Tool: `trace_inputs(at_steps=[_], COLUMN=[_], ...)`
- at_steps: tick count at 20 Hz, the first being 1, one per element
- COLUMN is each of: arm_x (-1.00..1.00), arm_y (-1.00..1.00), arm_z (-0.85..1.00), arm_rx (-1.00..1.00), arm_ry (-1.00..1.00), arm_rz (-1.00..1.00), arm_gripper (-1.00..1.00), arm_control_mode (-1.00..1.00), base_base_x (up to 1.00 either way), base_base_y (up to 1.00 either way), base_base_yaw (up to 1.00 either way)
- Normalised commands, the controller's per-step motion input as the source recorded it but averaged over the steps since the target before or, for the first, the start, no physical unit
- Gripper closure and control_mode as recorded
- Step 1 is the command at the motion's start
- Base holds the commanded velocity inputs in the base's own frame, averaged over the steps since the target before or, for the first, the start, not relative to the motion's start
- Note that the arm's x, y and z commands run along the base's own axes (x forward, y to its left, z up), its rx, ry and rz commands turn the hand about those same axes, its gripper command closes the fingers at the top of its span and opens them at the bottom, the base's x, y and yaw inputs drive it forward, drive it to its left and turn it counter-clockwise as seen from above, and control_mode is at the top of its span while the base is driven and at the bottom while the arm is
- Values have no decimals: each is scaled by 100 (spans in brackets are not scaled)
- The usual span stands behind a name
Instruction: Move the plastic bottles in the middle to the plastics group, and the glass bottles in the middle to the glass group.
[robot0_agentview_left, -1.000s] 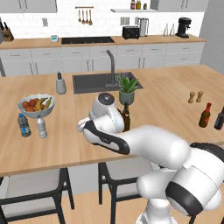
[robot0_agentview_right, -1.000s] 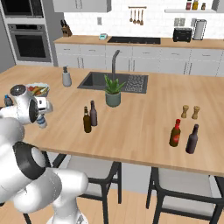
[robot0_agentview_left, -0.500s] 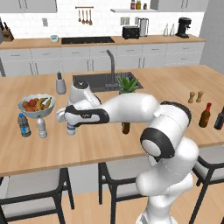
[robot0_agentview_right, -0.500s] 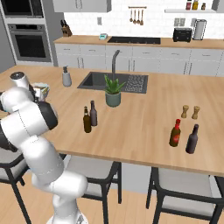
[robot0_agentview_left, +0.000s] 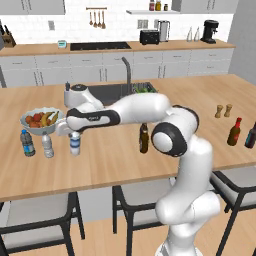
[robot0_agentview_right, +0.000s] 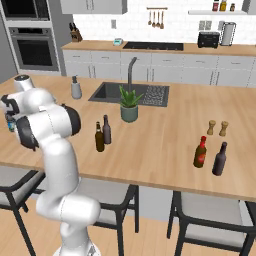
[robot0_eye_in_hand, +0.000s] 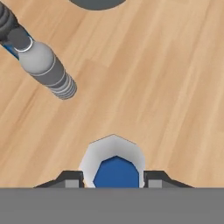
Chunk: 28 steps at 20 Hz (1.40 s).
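- Carrying the water bottle (robot0_agentview_left: 75, 144) looks like your current step: it is still held above the worktop (robot0_agentview_left: 115, 160), short of its place beside the pale bottle (robot0_agentview_left: 47, 145) and the dark-blue-labelled bottle (robot0_agentview_left: 27, 143).
- Your tool (robot0_eye_in_hand: 113, 178) grips it, fingers on either side.
- Next, I'd say: set it down, release, lift clear, then go for the amber bottle (robot0_agentview_right: 99, 137) and the maroon bottle (robot0_agentview_right: 106, 130).

A: Any words or numbers you can read on the small clear water bottle with the bright blue label (robot0_agentview_left: 74, 144)?

B: None; the label is a plain blue band.

A: And the brown glass bottle with the red cap (robot0_agentview_right: 200, 152)?

B: Its label is too small to read.
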Motion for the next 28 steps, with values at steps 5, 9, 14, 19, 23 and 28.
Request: trace_inputs(at_steps=[5,9,14,19,23,28], arm_x=[27,59,33,13,-1,-18], arm_y=[15,11,34,42,17,-6], arm_z=[-28,-16,-12,0,-9,-27], arm_rx=[0,0,0,-2,-3,0], arm_ry=[5,6,2,0,0,0], arm_rz=[1,1,0,0,0,0], arm_gripper=[100,100,100,100,100,100], arm_control_mode=[-100,-100,-100,-100,-100,-100], base_base_x=[0,0,0,0,0,0], base_base_y=[0,0,0,0,0,0], base_base_yaw=[0,0,0,0,0,0])
